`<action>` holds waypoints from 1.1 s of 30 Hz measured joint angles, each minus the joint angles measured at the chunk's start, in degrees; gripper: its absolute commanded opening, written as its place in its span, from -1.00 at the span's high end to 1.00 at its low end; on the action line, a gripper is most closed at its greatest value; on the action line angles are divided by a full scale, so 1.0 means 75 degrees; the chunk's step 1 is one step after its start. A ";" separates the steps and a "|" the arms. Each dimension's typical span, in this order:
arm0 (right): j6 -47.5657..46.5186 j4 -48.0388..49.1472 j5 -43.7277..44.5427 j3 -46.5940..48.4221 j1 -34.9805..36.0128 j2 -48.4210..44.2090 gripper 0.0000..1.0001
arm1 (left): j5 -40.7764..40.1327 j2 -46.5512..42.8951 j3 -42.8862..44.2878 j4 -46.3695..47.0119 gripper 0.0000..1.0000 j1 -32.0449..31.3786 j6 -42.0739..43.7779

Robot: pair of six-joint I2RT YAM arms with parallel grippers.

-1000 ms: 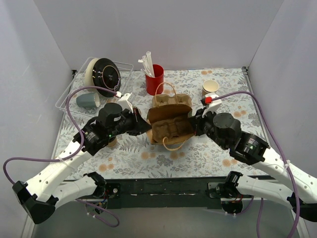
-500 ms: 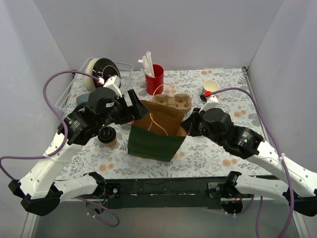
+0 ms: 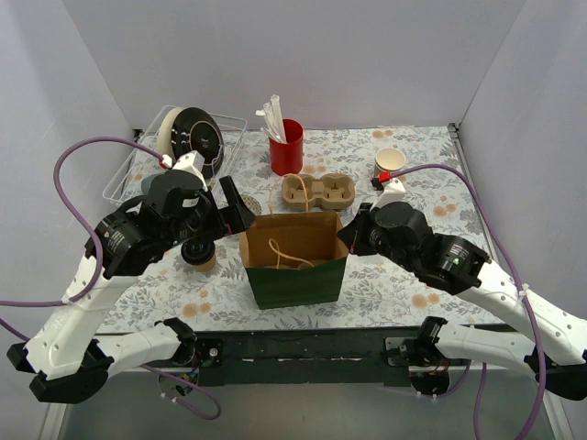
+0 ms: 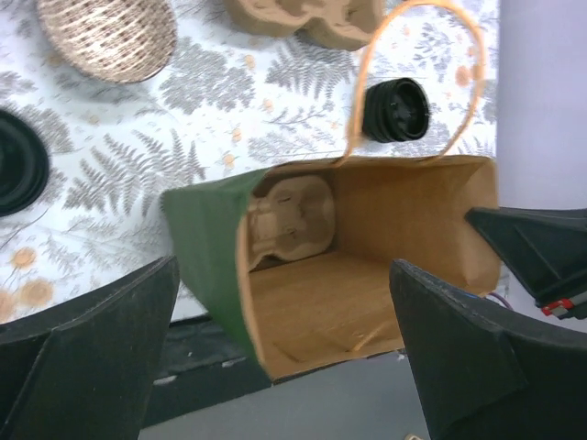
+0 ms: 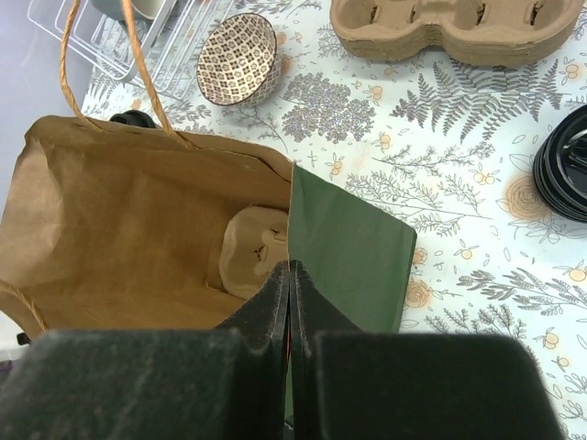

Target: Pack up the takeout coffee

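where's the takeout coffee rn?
Top view: the takeout coffee stands left of centre, lid on, just beside the left side of the open green bag, outside it.

Green bag (image 3: pixel 293 278) upright and open mid-table, pulp carrier (image 5: pixel 257 246) at its bottom. Just behind, second carrier (image 3: pixel 317 192) flat on floral cloth (image 3: pixel 390 286). Further back, red cup (image 3: pixel 286 148) with white straws (image 3: pixel 273 114). Wire rack (image 3: pixel 127 167) far left, patterned bowl (image 5: pixel 238 57) beside it. Tan cup (image 3: pixel 390 160) far right.
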 measured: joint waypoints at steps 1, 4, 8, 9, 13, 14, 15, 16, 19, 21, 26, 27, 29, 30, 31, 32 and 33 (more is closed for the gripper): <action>0.0000 -0.0032 0.0017 0.0000 0.0000 -0.0026 0.97 | -0.0070 0.0017 0.0096 -0.0181 -0.97 0.0000 -0.0064; -0.0006 -0.0152 0.0134 0.0000 0.0000 -0.0169 0.97 | -0.0108 0.0350 0.0332 -0.0621 -0.97 0.0096 -0.0242; -0.0067 -0.0262 0.0172 0.0000 0.0000 -0.0289 0.97 | 0.0041 0.1017 0.0023 -0.0857 -0.97 0.0597 -0.0874; -0.0085 -0.0300 0.0172 0.0000 0.0000 -0.0297 0.97 | -0.0058 0.1137 -0.0093 -0.0909 -0.96 0.0679 -0.1046; -0.0119 -0.0341 0.0163 0.0000 0.0000 -0.0358 0.97 | -0.0490 0.1081 -0.0318 -0.1023 -0.97 0.0976 -0.1448; -0.0122 -0.0344 0.0163 0.0000 0.0000 -0.0385 0.97 | -0.0580 0.0985 -0.0364 -0.1014 -0.96 0.1116 -0.1457; -0.0128 -0.0347 0.0163 0.0000 0.0000 -0.0414 0.97 | -0.0670 0.0889 -0.0449 -0.1014 -0.96 0.1317 -0.1460; -0.0128 -0.0356 0.0169 0.0000 0.0000 -0.0446 0.95 | -0.0787 0.0819 -0.0545 -0.1046 -0.96 0.1530 -0.1457; -0.0119 -0.0434 0.0201 0.0000 0.0000 -0.0533 0.91 | -0.1142 0.0775 -0.0973 -0.1122 -0.94 0.2020 -0.1518; -0.0114 -0.0498 0.0219 -0.0009 0.0000 -0.0595 0.90 | -0.1352 0.0796 -0.1259 -0.1189 -0.94 0.2183 -0.1626; -0.0090 -0.0545 0.0286 -0.0023 0.0000 -0.0734 0.80 | -0.1734 0.0953 -0.1361 -0.1268 -0.88 0.2460 -0.1763; -0.0087 -0.0554 0.0294 -0.0023 0.0000 -0.0752 0.76 | -0.1772 0.0994 -0.1361 -0.1265 -0.84 0.2495 -0.1792; -0.0082 -0.0565 0.0315 -0.0029 0.0000 -0.0775 0.59 | -0.1824 0.1125 -0.1367 -0.1262 -0.79 0.2579 -0.1874; -0.0076 -0.0568 0.0315 -0.0032 0.0000 -0.0781 0.55 | -0.1856 0.1189 -0.1396 -0.1250 -0.79 0.2614 -0.1926; -0.0058 -0.0560 0.0312 -0.0041 0.0000 -0.0796 0.51 | -0.1886 0.1239 -0.1460 -0.1233 -0.79 0.2643 -0.1979; -0.0052 -0.0557 0.0312 -0.0052 0.0000 -0.0810 0.44 | -0.1906 0.1291 -0.1547 -0.1230 -0.79 0.2678 -0.2037; -0.0055 -0.0565 0.0309 -0.0067 0.0000 -0.0825 0.42 | -0.1906 0.1346 -0.1638 -0.1241 -0.79 0.2719 -0.2098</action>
